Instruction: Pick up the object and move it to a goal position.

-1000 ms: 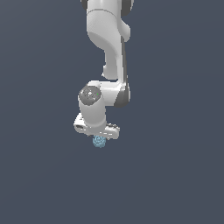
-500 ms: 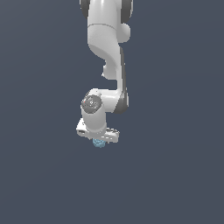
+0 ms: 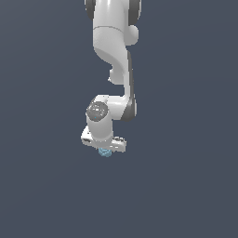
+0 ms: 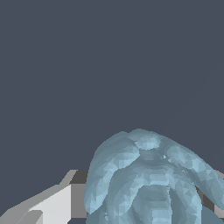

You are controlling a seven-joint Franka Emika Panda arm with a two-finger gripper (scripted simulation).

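Item 1: pale blue object [image 3: 105, 152], pinched between the fingers of the white gripper [image 3: 105, 149], directly beneath the wrist.
Risk: bumpy, rounded surface offers poor contact; a quick swing toward the goal could roll it free.

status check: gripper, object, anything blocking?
Gripper down over the object, fingers flanking it; closure unclear. Pale blue lump in lower part of wrist view. No obstruction seen.
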